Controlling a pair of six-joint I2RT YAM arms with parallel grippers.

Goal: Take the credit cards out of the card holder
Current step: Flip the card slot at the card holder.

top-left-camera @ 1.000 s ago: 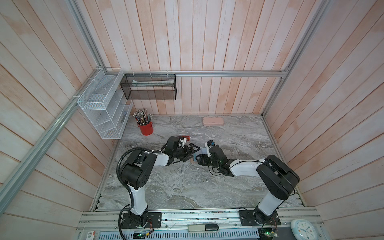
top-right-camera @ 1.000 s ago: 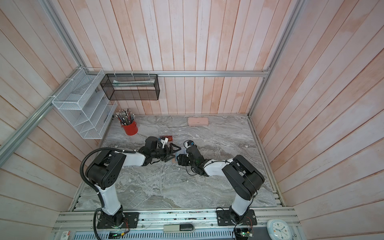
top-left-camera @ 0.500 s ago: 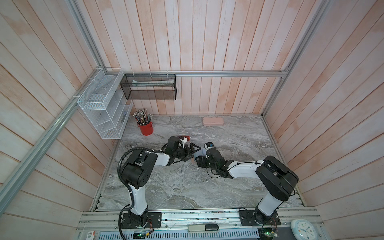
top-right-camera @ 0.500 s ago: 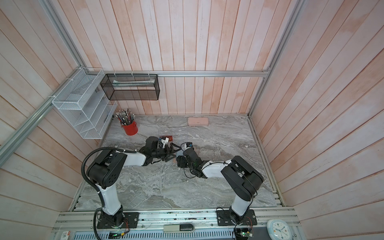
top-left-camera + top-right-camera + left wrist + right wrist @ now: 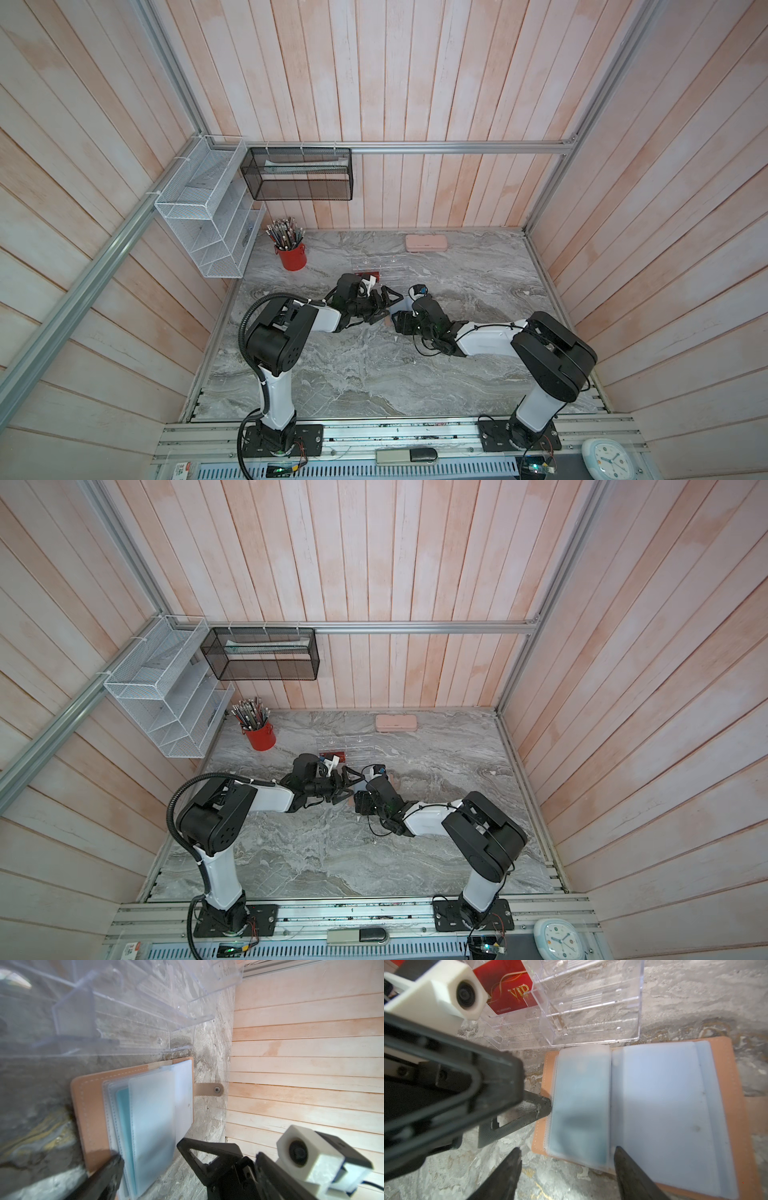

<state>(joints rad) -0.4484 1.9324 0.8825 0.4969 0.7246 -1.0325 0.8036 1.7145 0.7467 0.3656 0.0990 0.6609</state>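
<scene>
card holder (image 5: 654, 1105) lying open, both grippers at it
left gripper (image 5: 149, 1151) spread wide, one finger at the holder's edge; right gripper (image 5: 566, 1150) spread too, astride the teal card (image 5: 122, 1115) sleeve

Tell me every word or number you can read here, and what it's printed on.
"VIP": gold letters on the red card at the clear rack.
"NO." followed by digits, along that card's edge: digits too blurred to read.
Clock dial numerals: too small to read.
Sticker on the front rail: too small to read.
Card holder: no text shows.
</scene>
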